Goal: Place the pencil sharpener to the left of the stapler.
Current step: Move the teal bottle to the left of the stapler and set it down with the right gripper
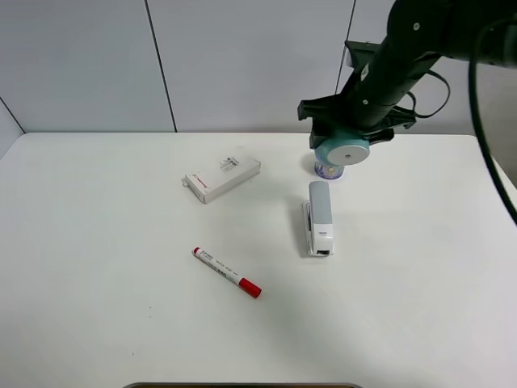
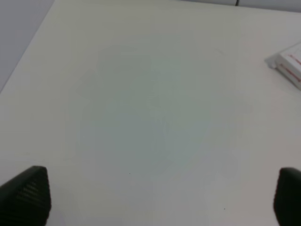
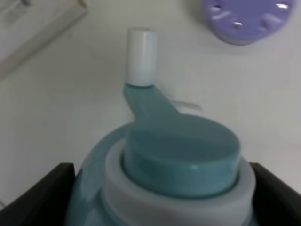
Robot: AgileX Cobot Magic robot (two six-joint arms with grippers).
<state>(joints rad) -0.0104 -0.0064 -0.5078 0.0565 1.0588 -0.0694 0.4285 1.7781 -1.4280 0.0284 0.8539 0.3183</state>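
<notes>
My right gripper (image 1: 342,139) is shut on the teal pencil sharpener (image 1: 342,150) and holds it in the air at the back of the table, its flat white round end facing the camera. In the right wrist view the sharpener (image 3: 181,160) fills the space between the two black fingers (image 3: 44,193), its teal crank with a white knob pointing away. The light grey stapler (image 1: 319,217) lies on the table just in front of and below the sharpener. My left gripper (image 2: 160,197) is open over bare table, outside the exterior high view.
A small purple cylinder (image 1: 327,169) with a dotted top (image 3: 244,19) stands right under the held sharpener. A flat white box (image 1: 222,178) lies left of the stapler, and a red-capped marker (image 1: 227,272) lies nearer the front. The white table (image 1: 97,267) spreads wide on the left.
</notes>
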